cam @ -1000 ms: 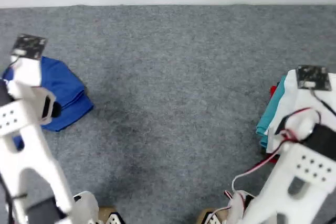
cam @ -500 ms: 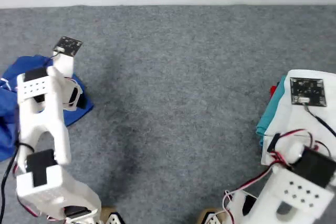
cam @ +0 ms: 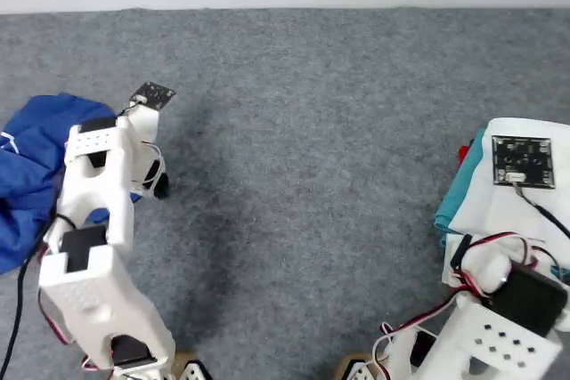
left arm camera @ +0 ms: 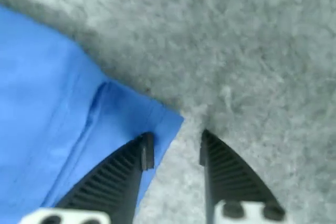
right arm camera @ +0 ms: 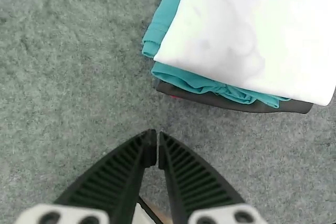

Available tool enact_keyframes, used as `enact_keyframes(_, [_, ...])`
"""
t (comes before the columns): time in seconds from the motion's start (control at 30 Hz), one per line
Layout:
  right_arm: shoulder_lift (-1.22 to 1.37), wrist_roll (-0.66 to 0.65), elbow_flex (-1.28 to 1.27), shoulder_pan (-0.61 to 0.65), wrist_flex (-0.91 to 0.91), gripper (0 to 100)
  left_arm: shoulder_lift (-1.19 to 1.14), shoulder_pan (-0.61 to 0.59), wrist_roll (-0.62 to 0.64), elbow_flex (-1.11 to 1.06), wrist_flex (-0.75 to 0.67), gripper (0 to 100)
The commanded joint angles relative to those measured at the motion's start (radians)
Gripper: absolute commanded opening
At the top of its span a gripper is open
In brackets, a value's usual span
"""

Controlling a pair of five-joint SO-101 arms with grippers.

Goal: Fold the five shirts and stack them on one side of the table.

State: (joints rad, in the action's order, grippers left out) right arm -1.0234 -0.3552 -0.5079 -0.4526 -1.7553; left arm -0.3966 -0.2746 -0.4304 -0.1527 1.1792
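Grey fuzzy desk (cam: 321, 131). High view: blue shirt (cam: 31, 157) lies rumpled at the left edge, with the left arm (cam: 98, 211) partly over it. A stack sits at the right edge, white shirt (cam: 485, 198) on top, teal shirt (cam: 451, 206) under it, and a red sliver (cam: 464, 152) peeking out. The right arm (cam: 508, 318) is at lower right. Left wrist view: left tool (left arm camera: 176, 148) has its fingers apart, one over the blue shirt's corner, the other over bare desk; contact unclear. Right wrist view: right tool (right arm camera: 157, 145) has its fingers together over bare desk, near the stack and not touching it. A dark shirt (right arm camera: 236, 103) lies below the teal.
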Motion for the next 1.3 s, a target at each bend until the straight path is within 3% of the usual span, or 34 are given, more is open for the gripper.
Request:
enact_keyframes(0.0, [-0.007,0.006,0.002,0.005,-0.039,0.9,-0.061,0.003,-0.008,0.122,-0.015,8])
enact_keyframes(0.27, [-0.007,0.005,-0.011,0.005,-0.039,0.9,-0.207,0.011,-0.008,0.407,0.147,1])
enact_keyframes(0.43, [-0.007,0.003,-0.011,0.005,-0.039,0.9,-0.169,0.084,0.046,0.509,0.282,1])
enact_keyframes(0.67, [-0.007,0.003,-0.011,0.005,-0.039,0.9,0.023,0.330,0.147,0.527,0.385,1])
enact_keyframes(1.0, [-0.007,0.002,-0.011,0.007,-0.038,0.9,0.118,0.764,0.216,0.527,0.387,1])
enact_keyframes(1.13, [0.001,0.002,-0.011,0.012,-0.036,0.9,0.129,0.842,0.216,0.535,0.422,2])
enact_keyframes(1.27, [0.002,0.002,-0.012,0.012,-0.001,0.9,0.129,0.850,0.226,0.567,0.508,11])
